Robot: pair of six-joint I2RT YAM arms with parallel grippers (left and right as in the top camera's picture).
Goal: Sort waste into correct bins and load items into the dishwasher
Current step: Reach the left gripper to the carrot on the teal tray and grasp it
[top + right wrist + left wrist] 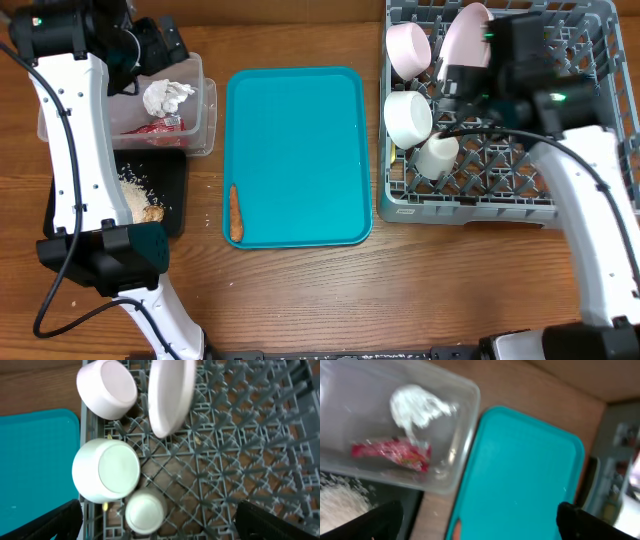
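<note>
Thin orange food strip being seen lying at near-left corner of teal plastic tray. Being judged light, limp, slippery; pinch across middle being advised. Left fingers being held apart, empty, over clear plastic bin; right fingers likewise over grey dish rack.

Teal tray on a brown wood-grain table. Orange scrap. Clear bin with white tissue and a red wrapper. Grey lattice rack with a pale pink bowl, a pale pink plate, a large white cup and a small white cup.
</note>
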